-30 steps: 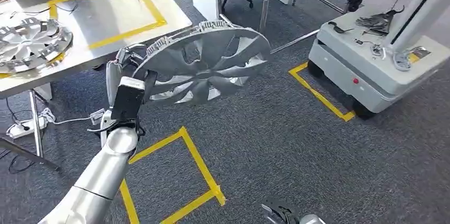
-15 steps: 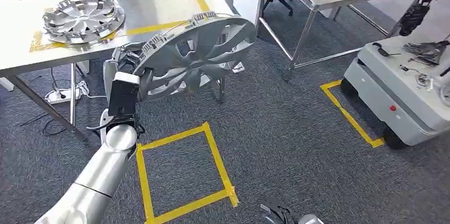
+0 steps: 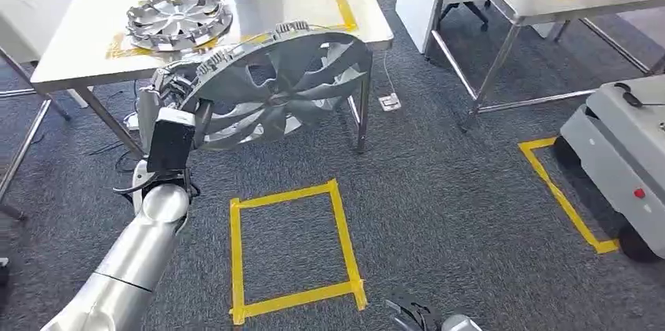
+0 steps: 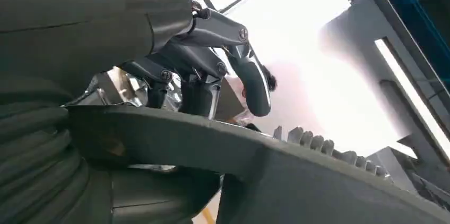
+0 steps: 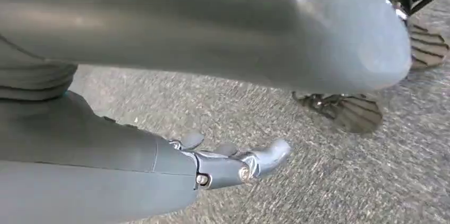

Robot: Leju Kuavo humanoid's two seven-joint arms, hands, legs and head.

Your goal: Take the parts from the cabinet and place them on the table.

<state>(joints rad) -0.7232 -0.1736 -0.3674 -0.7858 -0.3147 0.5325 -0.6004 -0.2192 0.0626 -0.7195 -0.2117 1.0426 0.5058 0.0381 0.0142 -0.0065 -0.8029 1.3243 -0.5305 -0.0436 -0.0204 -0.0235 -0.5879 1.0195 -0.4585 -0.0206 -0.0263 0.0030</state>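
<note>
The left arm rises from the lower left of the head view, forearm angled up and wrist bent, and the left hand (image 3: 166, 97) clamps the rim of a silver wheel cover (image 3: 274, 92), its fingers (image 4: 249, 78) curled over the toothed edge in the wrist view. The cover hangs in the air, tilted, its spoked face turned up and toward the camera, its high edge toward the metal table (image 3: 357, 13) behind it. A second wheel cover (image 3: 179, 17) lies flat on that table. The right hand (image 5: 228, 165) hangs low over the grey carpet (image 3: 439, 190), fingers loosely extended, holding nothing.
</note>
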